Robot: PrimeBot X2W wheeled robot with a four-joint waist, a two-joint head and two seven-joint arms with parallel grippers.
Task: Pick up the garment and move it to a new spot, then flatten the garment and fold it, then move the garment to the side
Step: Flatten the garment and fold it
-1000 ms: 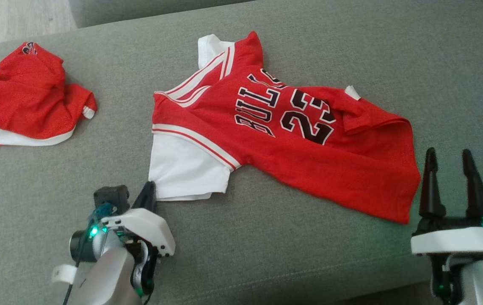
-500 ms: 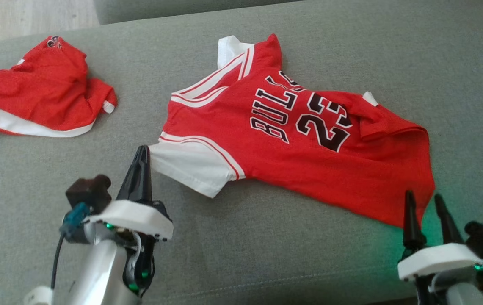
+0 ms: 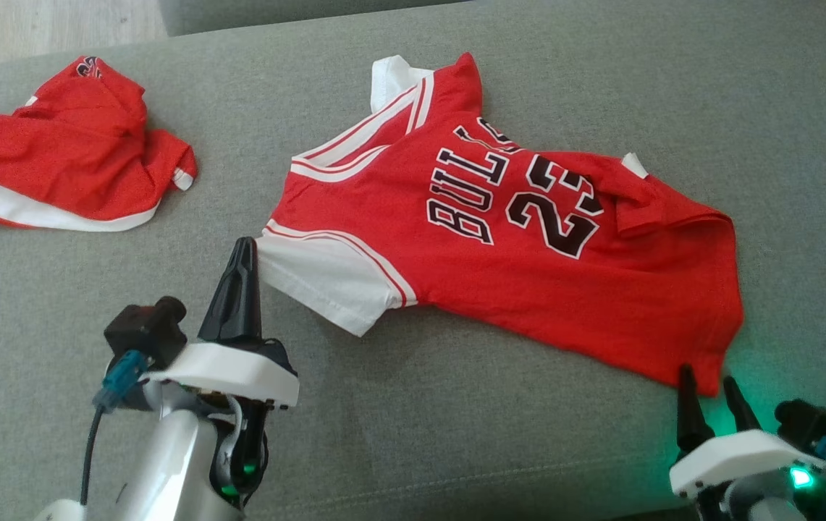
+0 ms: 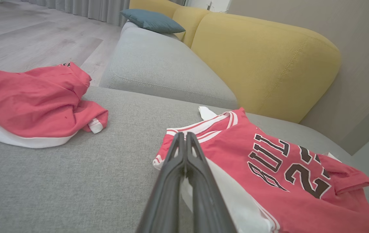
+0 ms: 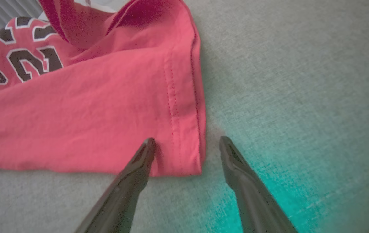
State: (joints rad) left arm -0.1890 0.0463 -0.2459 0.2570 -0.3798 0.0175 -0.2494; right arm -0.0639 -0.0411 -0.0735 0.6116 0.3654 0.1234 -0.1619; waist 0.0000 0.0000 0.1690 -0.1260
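A grey sofa seat (image 4: 58, 181) spreads beneath the left gripper (image 4: 181, 135). Beyond the gripper stands a yellow backrest (image 4: 268, 64) with a blue cushion (image 4: 152, 21). Far to its left are a pale wooden floor (image 4: 26, 38) and grey curtains (image 4: 87, 8).

White wrist shells (image 3: 228, 373), dark tapered fingers (image 3: 237, 297), green lights (image 3: 798, 477).

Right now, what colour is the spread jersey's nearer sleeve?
The sleeve is white, edged by red and white stripes; the head view shows it best.
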